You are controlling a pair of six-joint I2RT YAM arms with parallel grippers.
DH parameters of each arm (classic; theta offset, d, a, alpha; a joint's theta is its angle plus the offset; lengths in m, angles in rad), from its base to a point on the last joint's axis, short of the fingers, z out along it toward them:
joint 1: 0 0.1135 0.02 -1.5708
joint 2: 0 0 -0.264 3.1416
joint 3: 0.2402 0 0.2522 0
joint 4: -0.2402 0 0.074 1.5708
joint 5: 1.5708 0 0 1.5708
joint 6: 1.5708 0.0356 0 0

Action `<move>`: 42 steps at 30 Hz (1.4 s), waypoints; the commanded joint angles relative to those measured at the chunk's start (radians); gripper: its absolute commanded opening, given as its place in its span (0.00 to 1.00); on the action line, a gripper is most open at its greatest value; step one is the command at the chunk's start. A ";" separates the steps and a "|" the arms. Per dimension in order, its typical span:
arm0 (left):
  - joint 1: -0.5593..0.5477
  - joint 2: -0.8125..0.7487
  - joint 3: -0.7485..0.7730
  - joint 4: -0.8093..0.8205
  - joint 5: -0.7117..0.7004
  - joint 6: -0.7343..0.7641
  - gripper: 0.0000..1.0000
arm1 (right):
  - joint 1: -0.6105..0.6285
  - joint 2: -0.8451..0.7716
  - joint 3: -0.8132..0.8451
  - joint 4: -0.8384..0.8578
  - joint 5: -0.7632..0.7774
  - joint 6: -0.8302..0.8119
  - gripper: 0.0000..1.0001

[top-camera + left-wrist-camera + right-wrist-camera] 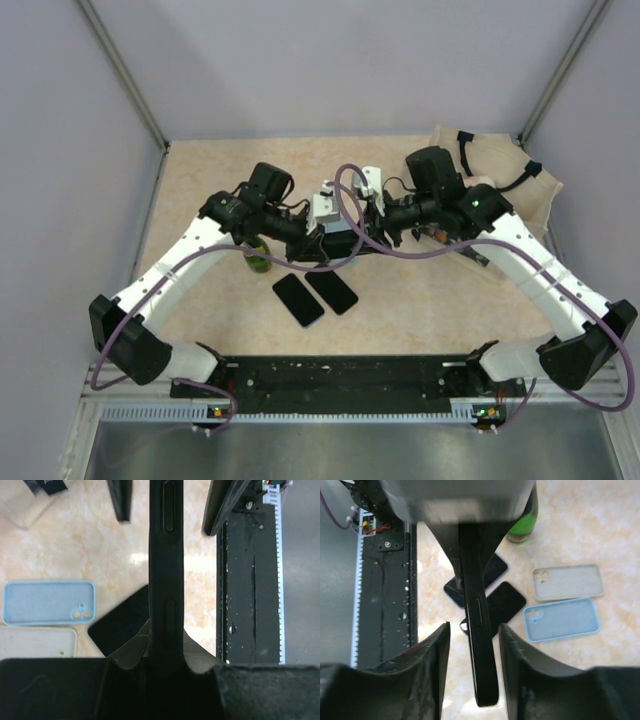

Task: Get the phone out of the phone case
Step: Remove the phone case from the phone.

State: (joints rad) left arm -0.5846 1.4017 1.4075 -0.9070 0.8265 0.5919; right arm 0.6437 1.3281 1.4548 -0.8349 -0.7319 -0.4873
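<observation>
A black phone in its black phone case (pixel 338 240) hangs edge-on above the table between my two arms. My left gripper (pixel 312 242) is shut on one end of it; in the left wrist view the case (pixel 166 555) runs straight up from between the clamped jaws of the gripper (pixel 166 641). My right gripper (pixel 366 230) is open around the other end. In the right wrist view the case (pixel 479 645) stands between the spread fingers of that gripper (pixel 474 632) with a gap on each side. I cannot tell phone from case along this edge.
Two bare black phones (pixel 298 299) (pixel 331 290) lie on the table below the arms. A green bottle (pixel 258 258) stands by the left arm. An empty light blue case (pixel 561 619) and a beige case (pixel 567 582) lie side by side. A cloth bag (pixel 500 170) sits back right.
</observation>
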 commanded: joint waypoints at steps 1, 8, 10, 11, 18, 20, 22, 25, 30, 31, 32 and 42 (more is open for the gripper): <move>0.012 -0.095 -0.096 0.155 -0.032 -0.111 0.00 | -0.035 -0.032 0.045 0.134 -0.053 0.076 0.52; 0.048 -0.213 -0.240 0.362 0.094 -0.230 0.00 | -0.119 -0.038 0.096 0.184 -0.145 0.170 0.73; 0.048 -0.237 -0.266 0.414 0.111 -0.277 0.00 | -0.144 -0.032 0.108 0.203 -0.185 0.194 0.73; 0.049 -0.250 -0.278 0.448 0.121 -0.302 0.00 | -0.150 -0.024 0.116 0.201 -0.207 0.196 0.73; 0.052 -0.273 -0.301 0.513 0.168 -0.382 0.00 | -0.151 0.016 0.127 0.198 -0.340 0.210 0.66; 0.054 -0.273 -0.304 0.514 0.171 -0.380 0.00 | -0.151 0.025 0.125 0.198 -0.363 0.216 0.63; 0.052 -0.273 -0.305 0.514 0.174 -0.379 0.00 | -0.151 0.032 0.124 0.201 -0.379 0.222 0.61; 0.052 -0.273 -0.311 0.517 0.174 -0.377 0.00 | -0.150 0.043 0.119 0.209 -0.406 0.237 0.52; 0.054 -0.271 -0.312 0.525 0.178 -0.376 0.00 | -0.151 0.062 0.108 0.223 -0.434 0.254 0.27; 0.054 -0.271 -0.314 0.523 0.177 -0.369 0.00 | -0.151 0.063 0.107 0.224 -0.440 0.259 0.20; 0.052 -0.271 -0.314 0.522 0.172 -0.365 0.00 | -0.151 0.066 0.105 0.226 -0.445 0.262 0.14; 0.022 -0.250 -0.240 0.376 -0.065 -0.097 0.00 | -0.153 0.082 -0.029 0.478 -0.566 0.539 0.00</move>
State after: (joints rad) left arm -0.5377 1.1564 1.0931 -0.5060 0.8806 0.3363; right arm 0.4934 1.4002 1.4902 -0.5648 -1.1801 -0.1524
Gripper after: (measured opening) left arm 0.208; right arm 0.077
